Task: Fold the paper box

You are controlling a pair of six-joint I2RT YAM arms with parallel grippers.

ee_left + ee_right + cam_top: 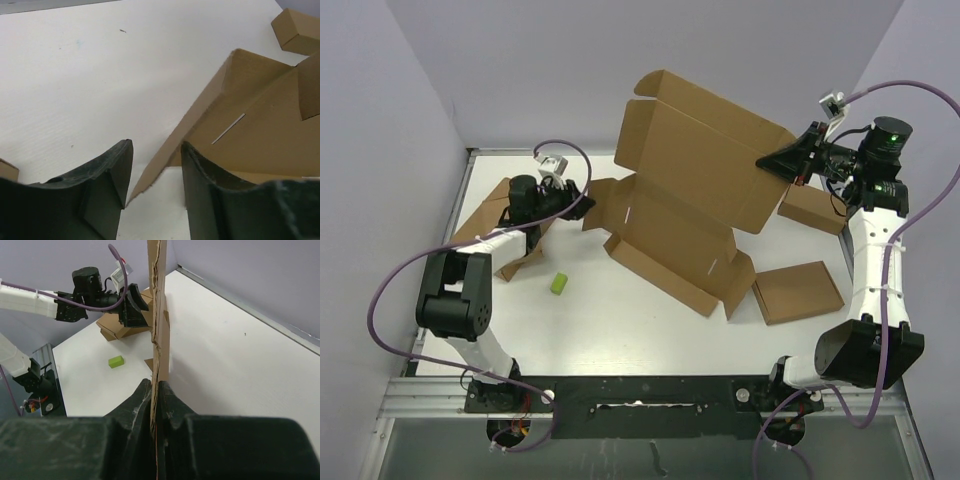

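Right, from above: the paper box (690, 190) lies mid-table, barely begun, with its base tilted up, lid panel tipped up, flaps loose and nothing tucked. The right gripper (775, 160) is at the lid's right edge, the left gripper (582, 200) at the left flap.

Left wrist: jaws apart, flap corner between them, ungripped.

Right wrist: jaws clamped on the cardboard edge.

White table (620, 335), lilac walls (520, 70), a green block (559, 285) near left, and small flat boxes (798, 292) on the right.

The left arm (455, 295) hides part of a flat cardboard piece (478, 222); frame edges crop a small box (300, 30) and the paper box (260, 125).
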